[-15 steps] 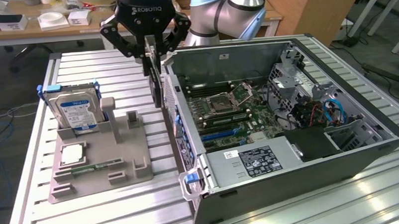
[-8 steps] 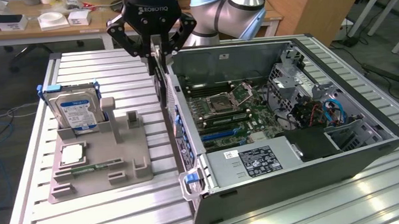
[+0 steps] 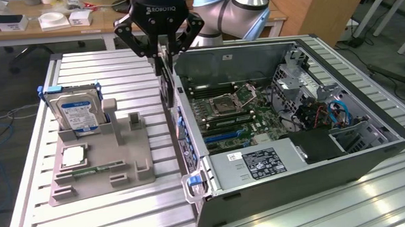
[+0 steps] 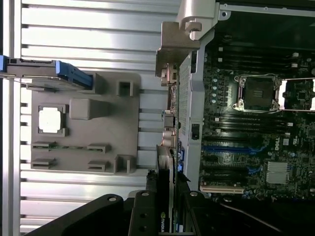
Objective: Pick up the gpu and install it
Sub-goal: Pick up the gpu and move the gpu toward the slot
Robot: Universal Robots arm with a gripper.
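Bright, even light falls from overhead. The table [image 3: 367,203] glares white in patches at its near corner on the exterior view's right, and its slats wash out pale in the wrist view. Shadows are soft. The case [image 3: 306,190] interior stays dim, while the gpu [image 4: 170,118] bracket shines pale.

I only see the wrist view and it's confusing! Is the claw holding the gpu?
Observer: Yes. The claw grips the gpu by its top edge, and the card hangs upright.
Operator: What's the blue thing on the grey holder?
Observer: A hard drive, standing upright, showing a blue-and-white label.
Operator: What's past the motherboard?
Observer: A power supply with a black label, at the end of the computer case nearest the exterior camera.
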